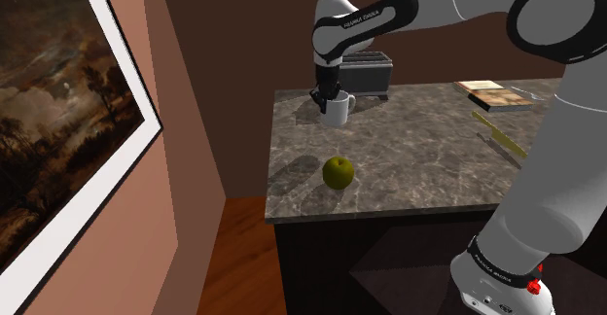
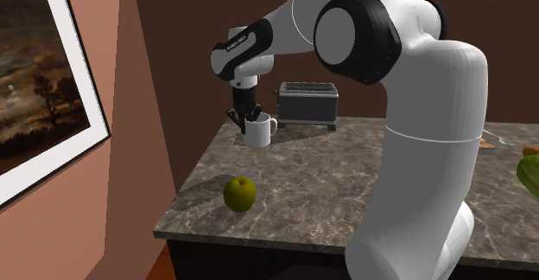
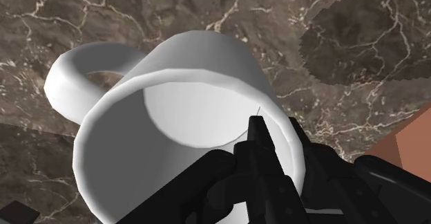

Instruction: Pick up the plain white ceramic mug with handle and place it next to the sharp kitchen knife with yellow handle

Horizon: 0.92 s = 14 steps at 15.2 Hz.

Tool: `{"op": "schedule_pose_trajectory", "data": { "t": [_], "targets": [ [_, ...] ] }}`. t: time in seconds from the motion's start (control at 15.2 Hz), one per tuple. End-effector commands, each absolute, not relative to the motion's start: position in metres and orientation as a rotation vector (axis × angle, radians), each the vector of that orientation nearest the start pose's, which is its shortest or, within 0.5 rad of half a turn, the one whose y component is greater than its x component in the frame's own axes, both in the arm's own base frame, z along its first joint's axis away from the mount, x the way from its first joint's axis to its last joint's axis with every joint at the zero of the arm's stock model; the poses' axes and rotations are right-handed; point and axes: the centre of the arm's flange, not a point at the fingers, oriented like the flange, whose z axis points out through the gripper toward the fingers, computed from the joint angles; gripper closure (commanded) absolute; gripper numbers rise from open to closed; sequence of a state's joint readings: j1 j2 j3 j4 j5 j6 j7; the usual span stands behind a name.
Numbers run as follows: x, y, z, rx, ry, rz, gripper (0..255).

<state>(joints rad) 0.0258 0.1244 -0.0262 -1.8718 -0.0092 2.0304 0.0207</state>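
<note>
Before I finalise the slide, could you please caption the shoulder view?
Black claw clasps the white mug by its rim above the dark veined counter, green apple nearer the camera, toaster behind.

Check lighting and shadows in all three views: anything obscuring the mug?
Shoulder view: dim, mug readable, apple shadow falls to that view's left. Second exterior view: brighter, soft shadows. Wrist view: mug evenly lit, no glare; gripper covers part of its rim.

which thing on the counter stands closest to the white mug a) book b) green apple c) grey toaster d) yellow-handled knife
c: the grey toaster stands right behind the white mug, while the green apple lies well apart, near the front edge of the counter.
</note>
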Motion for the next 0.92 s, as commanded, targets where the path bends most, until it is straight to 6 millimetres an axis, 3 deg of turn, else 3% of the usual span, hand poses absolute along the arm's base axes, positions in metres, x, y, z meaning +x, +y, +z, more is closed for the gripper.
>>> {"op": "schedule_pose_trajectory", "data": {
  "t": [0.0, 0.73, 0.86],
  "targets": [
    [0.597, 0.000, 0.459, -3.152, 0.027, -0.054, 255],
    [0.597, 0.000, 0.516, -3.152, 0.027, -0.054, 255],
    [0.583, -0.023, 0.516, -3.152, 0.027, -0.054, 255]
  ]
}}
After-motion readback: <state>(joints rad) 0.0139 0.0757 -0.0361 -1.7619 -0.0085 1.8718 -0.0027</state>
